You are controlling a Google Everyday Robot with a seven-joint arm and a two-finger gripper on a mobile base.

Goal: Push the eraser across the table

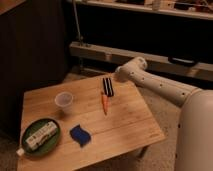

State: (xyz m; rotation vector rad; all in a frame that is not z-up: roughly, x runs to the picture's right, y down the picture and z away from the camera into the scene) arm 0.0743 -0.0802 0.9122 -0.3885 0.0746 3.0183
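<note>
Lying on the table are one eraser, one orange carrot, one blue sponge, one cup. The tool, closed and empty-handed, hovers near the eraser's far end.

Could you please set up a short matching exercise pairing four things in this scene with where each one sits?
Things:
1. eraser
2. sponge
3. cup
4. gripper

Places:
A. near the table's front edge, by the green plate
B. above the table, near the eraser's far end
C. far edge, beside the carrot-shaped thing
D. left of the carrot-shaped thing

Pairs: 1-C, 2-A, 3-D, 4-B
</note>
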